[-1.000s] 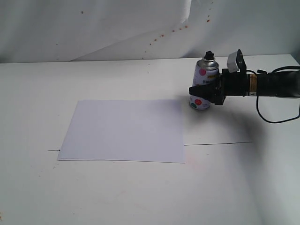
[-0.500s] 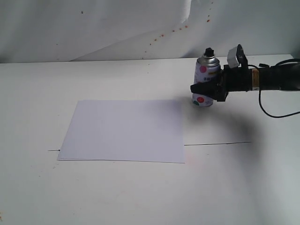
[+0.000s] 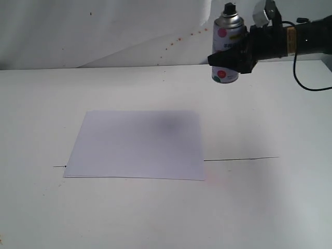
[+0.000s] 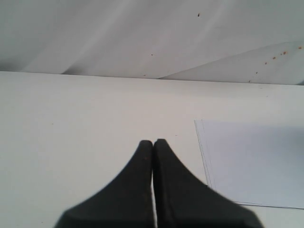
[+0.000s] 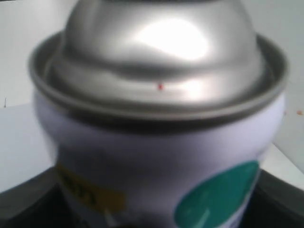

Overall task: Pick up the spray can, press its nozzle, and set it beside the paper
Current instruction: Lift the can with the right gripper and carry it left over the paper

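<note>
Items before you, each placed from the paper:

1. Paper (image 3: 137, 144): white sheet lying flat on the surface (image 3: 41, 104), all four edges uncovered. You have bare surface on every side of it. A thin black line (image 3: 241, 158) runs off from its right edge near the front corner.

2. Spray can (image 3: 226, 49): upright, held in the air beyond the paper's far right corner and off its edge, with clear space between the can's base and the surface. The pink dot faces you, and a red and a green one sit lower down. The right wrist view shows its silver shoulder (image 5: 156, 57), a green dot and the yellow strip.

3. Nozzle (image 3: 229, 8): black, on top of the can, with nothing touching it.

4. Right gripper (image 3: 224, 59): your right arm reaches in from the right, clamped around the can's lower body, and a cable (image 3: 311, 83) hangs behind it.

5. Left gripper (image 4: 153, 142): fingers pressed together and holding nothing, over bare surface to the left of the paper (image 4: 256, 161), clear of its edge.

6. Backdrop (image 3: 104, 31): a white sheet rising behind the far edge of the surface.
</note>
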### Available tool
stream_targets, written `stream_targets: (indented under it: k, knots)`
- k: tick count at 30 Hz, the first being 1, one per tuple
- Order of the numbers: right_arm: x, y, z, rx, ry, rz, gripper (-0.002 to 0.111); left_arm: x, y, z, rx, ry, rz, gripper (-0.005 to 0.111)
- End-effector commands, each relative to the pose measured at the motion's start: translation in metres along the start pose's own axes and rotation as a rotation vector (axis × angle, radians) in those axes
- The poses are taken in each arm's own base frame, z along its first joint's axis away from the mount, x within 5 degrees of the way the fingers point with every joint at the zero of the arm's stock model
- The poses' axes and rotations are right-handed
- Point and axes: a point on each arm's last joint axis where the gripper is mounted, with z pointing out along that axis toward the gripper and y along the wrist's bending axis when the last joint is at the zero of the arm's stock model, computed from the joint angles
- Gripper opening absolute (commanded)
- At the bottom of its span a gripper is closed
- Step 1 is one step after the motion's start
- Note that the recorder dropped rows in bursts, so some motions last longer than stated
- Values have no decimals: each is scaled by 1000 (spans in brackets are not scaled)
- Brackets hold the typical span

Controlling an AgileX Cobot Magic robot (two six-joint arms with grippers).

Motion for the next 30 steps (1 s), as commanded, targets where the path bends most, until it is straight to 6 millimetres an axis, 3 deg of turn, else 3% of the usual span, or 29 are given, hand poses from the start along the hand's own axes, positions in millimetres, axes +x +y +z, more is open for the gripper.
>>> stream_targets:
  k: [1, 6, 12, 30]
  knots:
    - [-33, 20, 24, -17, -25, -5, 0, 0, 0, 0, 4, -10, 0, 0]
    - [-51, 39, 48, -41, -24, -20, 0, 0, 0, 0, 4, -10, 0, 0]
    - [-57, 51, 65, -45, -14, -12, 0, 0, 0, 0, 4, -10, 0, 0]
    - [-61, 60, 73, -87, -15, 77, 0, 0, 0, 0, 4, -10, 0, 0]
